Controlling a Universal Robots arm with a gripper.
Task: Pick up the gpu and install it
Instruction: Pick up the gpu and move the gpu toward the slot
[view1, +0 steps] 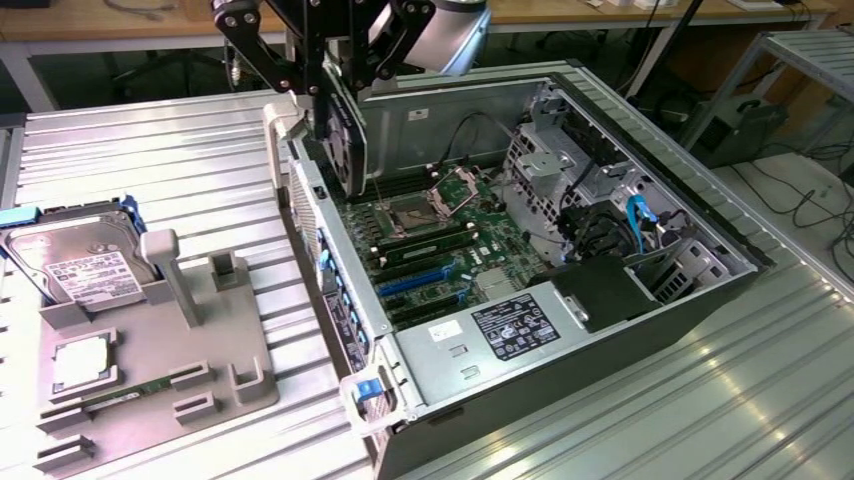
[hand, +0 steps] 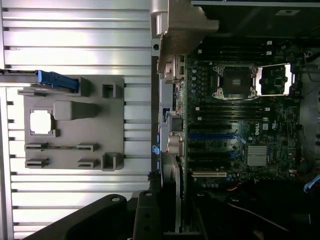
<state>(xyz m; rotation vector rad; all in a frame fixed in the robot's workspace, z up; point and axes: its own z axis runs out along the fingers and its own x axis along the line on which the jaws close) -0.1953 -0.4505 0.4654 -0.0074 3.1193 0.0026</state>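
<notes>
Noted one gripper (view1: 331, 85) of black metal linkage, high over the far-left part of the case (view1: 441, 130) in the exterior view. Found its fingers (hand: 145, 220) clamped on the gpu (view1: 350, 140): one thin, flat, rectangular card with a dark matte face, held on edge and hanging above the case's left rim, not seated in any slot. Recorded the gpu (hand: 177, 185) edge-on in the wrist view as a narrow grey strip between two black fingers, above the edge of the motherboard (hand: 240, 135).

Logged one open tower case lying on its side, with grey sheet-metal walls and a dark outer shell. Inside, counted:
- one green motherboard (view1: 454, 250) with a dense, fine-textured surface
- one square processor socket (view1: 400, 215) with its bright metal frame lifted
- one long blue slot (view1: 414, 285)
- one boxy bare-metal power supply (view1: 494, 335) carrying a dark label, at the near end

Noted the ribbed, brushed-metal surface (view1: 160, 170) under everything.

At the exterior view's left, well apart from the gpu, recorded one grey moulded holder (view1: 147, 345) with upright posts and recesses. On it, counted:
- one silver boxy hard drive (view1: 80, 265) with a white label and blue side rails, leaning at the far end
- one square pale processor chip (view1: 83, 365) lying flat in its recess
- one slim green memory stick (view1: 127, 393) standing in its slots at the near end
</notes>
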